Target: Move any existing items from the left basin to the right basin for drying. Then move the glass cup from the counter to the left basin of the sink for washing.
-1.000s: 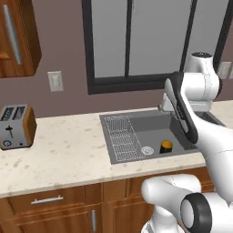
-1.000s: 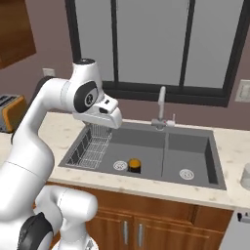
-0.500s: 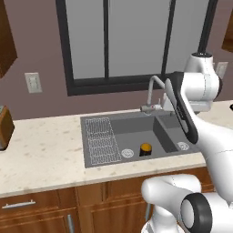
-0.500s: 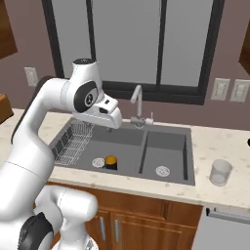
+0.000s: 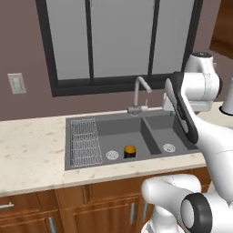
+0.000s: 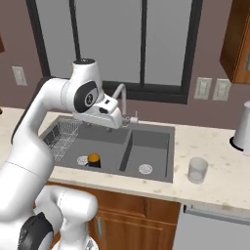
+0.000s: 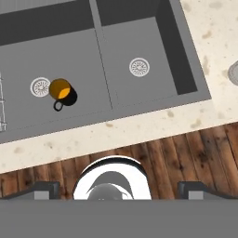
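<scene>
Black-and-orange cup point(image 7: 64, 93): left basin point(image 7: 28, 69), beside its drain; my gripper point(image 7: 118, 189) hangs released, clear of it.

A window point(image 5: 120, 41) with dark frame fills the upper middle. A wall outlet point(image 5: 16, 83) sits at left. Two light switches point(image 6: 211, 88) sit at right, below a wooden cabinet point(image 6: 239, 41). A white jar point(image 6: 242, 126) stands at the right edge. A wire rack point(image 5: 85, 140) lies left of centre.

Even, bright rendered light; soft shadows, no glare, slightly soft pics.
</scene>
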